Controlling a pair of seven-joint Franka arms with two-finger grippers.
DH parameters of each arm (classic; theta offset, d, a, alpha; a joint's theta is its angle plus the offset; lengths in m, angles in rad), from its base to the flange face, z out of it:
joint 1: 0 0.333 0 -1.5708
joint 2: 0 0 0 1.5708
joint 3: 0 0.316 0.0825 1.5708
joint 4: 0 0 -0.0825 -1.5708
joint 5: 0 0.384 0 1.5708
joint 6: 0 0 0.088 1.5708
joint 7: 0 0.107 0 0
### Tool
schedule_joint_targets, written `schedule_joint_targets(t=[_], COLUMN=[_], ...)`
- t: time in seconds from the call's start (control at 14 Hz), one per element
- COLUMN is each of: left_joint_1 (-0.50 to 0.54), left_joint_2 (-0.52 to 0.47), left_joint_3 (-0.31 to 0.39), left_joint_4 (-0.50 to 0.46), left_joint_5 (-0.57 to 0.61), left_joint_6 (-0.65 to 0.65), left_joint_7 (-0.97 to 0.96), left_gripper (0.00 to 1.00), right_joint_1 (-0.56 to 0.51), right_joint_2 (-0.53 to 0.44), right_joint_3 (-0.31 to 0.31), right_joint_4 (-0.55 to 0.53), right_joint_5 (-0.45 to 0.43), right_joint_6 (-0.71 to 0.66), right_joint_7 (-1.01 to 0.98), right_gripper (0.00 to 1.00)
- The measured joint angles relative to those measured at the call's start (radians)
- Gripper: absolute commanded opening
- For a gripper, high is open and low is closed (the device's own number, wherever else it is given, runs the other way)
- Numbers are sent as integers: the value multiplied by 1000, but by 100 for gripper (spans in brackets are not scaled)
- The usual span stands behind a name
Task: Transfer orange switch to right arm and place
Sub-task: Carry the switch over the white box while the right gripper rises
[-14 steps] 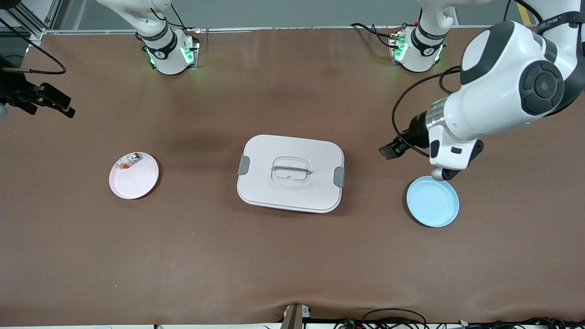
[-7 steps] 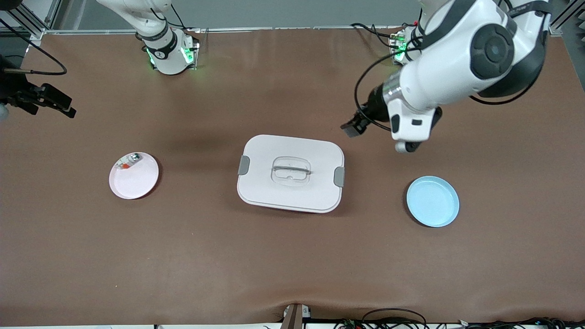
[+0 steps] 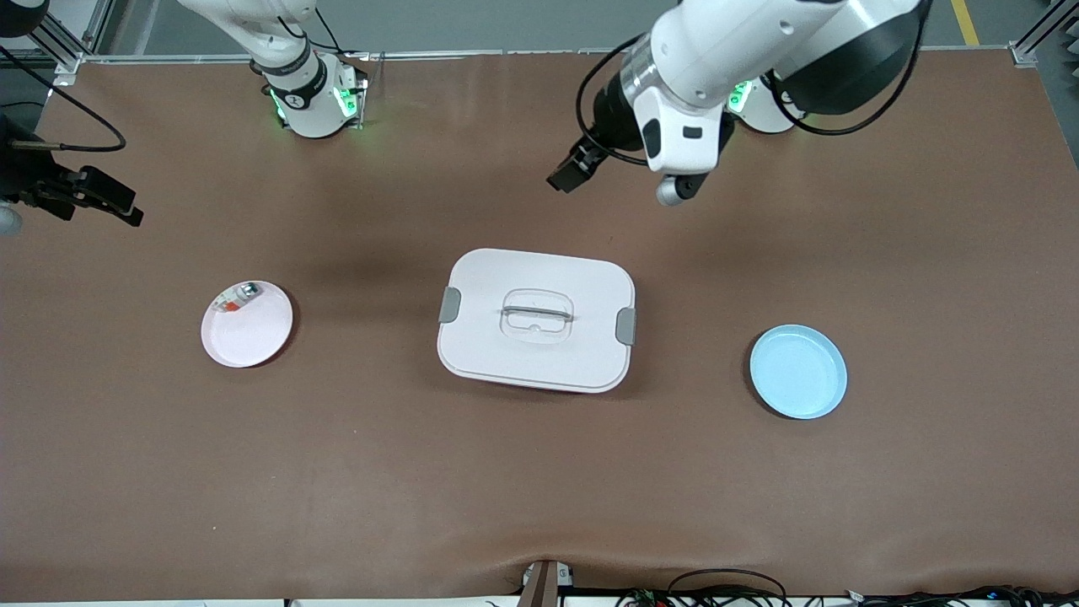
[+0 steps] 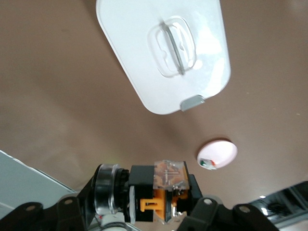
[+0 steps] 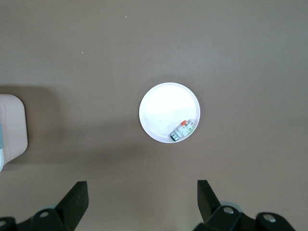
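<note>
A high front camera faces both robot bases across the table [image 3: 539,472]; both wrist cameras look down from height, sharing the pink plate [image 3: 247,324] and white lidded box [image 3: 536,319].

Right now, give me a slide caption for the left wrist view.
Left gripper holding the orange switch above the table, white lidded box and pink plate below.

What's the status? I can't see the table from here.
Left gripper shut on the orange switch, up over bare table near the bases. Right gripper open, waiting high above the pink plate. Lidded box sits mid-table between the arms.
</note>
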Motion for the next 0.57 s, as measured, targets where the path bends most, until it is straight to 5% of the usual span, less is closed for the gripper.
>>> schedule_joint_targets(t=[0.36,0.57], left_joint_1=[-24,-60], left_joint_2=[41,111], left_joint_3=[-18,-19], left_joint_4=[-16,-21], left_joint_5=[0,-16], left_joint_6=[222,323], left_joint_7=[-234,-265], left_gripper=[26,26], right_joint_1=[7,12], right_joint_2=[191,211], right_joint_3=[4,6], right_joint_4=[37,75], right_joint_5=[2,2], right_joint_6=[13,7], right_joint_7=[0,0], right_gripper=[100,100])
